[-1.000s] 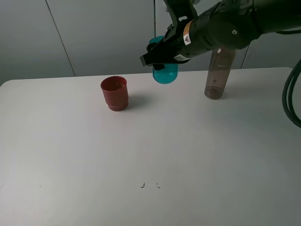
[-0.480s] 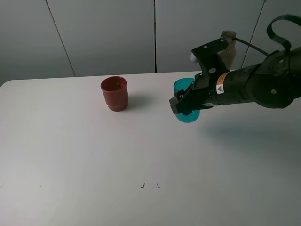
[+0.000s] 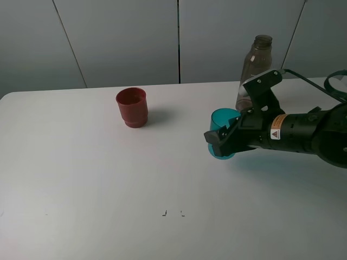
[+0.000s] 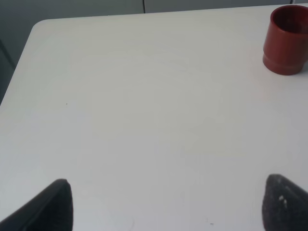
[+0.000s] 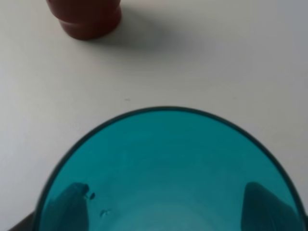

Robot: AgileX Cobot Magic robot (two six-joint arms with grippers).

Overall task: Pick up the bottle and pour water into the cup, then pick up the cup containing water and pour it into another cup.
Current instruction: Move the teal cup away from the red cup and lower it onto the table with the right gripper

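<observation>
The cup (image 3: 223,118), a teal translucent tumbler, is upright low over the table right of centre, with my right gripper (image 3: 221,143) shut on its sides. In the right wrist view the cup (image 5: 163,144) fills the lower half, and dark fingers (image 5: 72,204) show through its wall. The other cup (image 3: 132,106), opaque dark red, stands at the back left, apart from the teal one; it also shows as the red cup (image 4: 287,39) and the red cup (image 5: 84,17). The bottle (image 3: 254,65) stands uncapped behind my right arm. My left gripper (image 4: 168,207) is open over bare table.
The white table (image 3: 108,179) runs to a rounded far left corner (image 4: 41,26). Grey wall panels stand behind it. My right arm (image 3: 303,132) lies low across the right side, just in front of the bottle. Two small dark marks (image 3: 172,213) sit near the front.
My right arm has carried the teal cup from high beside the red cup down and to the right, near the table. The bottle is now uncovered behind the arm.
</observation>
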